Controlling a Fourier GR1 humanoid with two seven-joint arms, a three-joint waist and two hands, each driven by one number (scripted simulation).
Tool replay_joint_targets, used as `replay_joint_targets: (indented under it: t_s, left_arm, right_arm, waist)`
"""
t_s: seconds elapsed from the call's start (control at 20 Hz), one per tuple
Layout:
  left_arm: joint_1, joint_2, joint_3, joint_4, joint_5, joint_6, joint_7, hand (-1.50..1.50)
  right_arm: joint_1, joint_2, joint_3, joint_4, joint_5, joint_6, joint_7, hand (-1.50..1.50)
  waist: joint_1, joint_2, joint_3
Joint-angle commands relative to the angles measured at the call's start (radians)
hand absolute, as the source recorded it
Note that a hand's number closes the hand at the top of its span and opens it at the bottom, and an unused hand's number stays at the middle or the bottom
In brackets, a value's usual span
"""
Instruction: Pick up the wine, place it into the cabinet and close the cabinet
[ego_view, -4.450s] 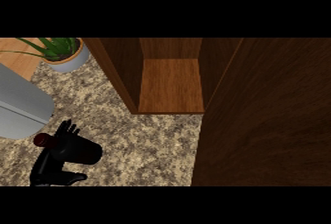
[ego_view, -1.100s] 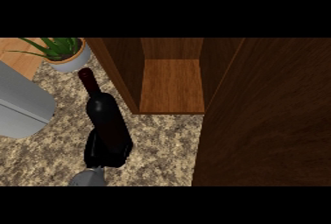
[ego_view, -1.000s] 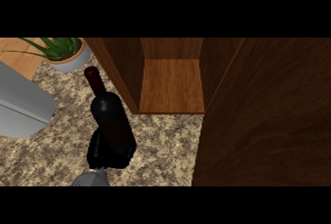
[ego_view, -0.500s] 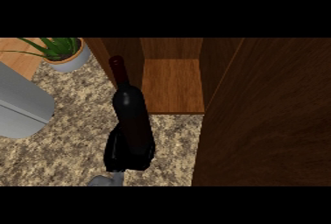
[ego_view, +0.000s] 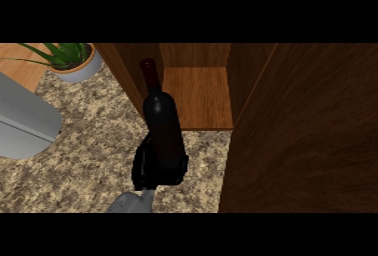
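A dark wine bottle (ego_view: 164, 117) with a red-capped neck is tilted, its neck pointing up toward the open cabinet's left wall. My left hand (ego_view: 153, 169) is curled round the bottle's lower body and hides its base. The grey forearm enters from the lower edge. The bottle's neck overlaps the left wall of the wooden cabinet, while its body is still over the speckled counter (ego_view: 81, 165). The right hand shows nowhere.
The cabinet's dark wooden door (ego_view: 310, 130) stands open and fills the right side. A potted green plant (ego_view: 72, 59) sits at the back left. A grey rounded object (ego_view: 22, 125) lies at the left edge.
My left hand has lifted the bottle off the counter and carried it right and forward. Its neck has gone from near the plant to the cabinet's opening.
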Motion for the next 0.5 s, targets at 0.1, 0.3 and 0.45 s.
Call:
replay_joint_targets:
  t_s: [0.1, 0.3, 0.45]
  left_arm:
    - [-0.101, 0.0, 0.009, 0.159, 0.062, -0.041, -0.075, 1.5]
    - [-0.183, 0.0, -0.016, 0.214, 0.118, -0.014, -0.106, 1.5]
    - [-0.254, 0.0, -0.076, 0.295, 0.177, -0.01, -0.163, 1.5]
  right_arm:
    - [0.052, -0.025, -0.083, -0.008, -0.113, 0.052, -0.052, -1.5]
    - [0.037, 0.039, 0.058, 0.042, 0.037, 0.006, -0.062, -1.5]
    - [0.023, 0.013, 0.013, -0.013, -0.038, 0.01, -0.02, -1.5]
  waist:
    - [-0.001, 0.001, 0.0]
    - [-0.002, 0.001, 0.0]
    - [-0.007, 0.002, -0.001]
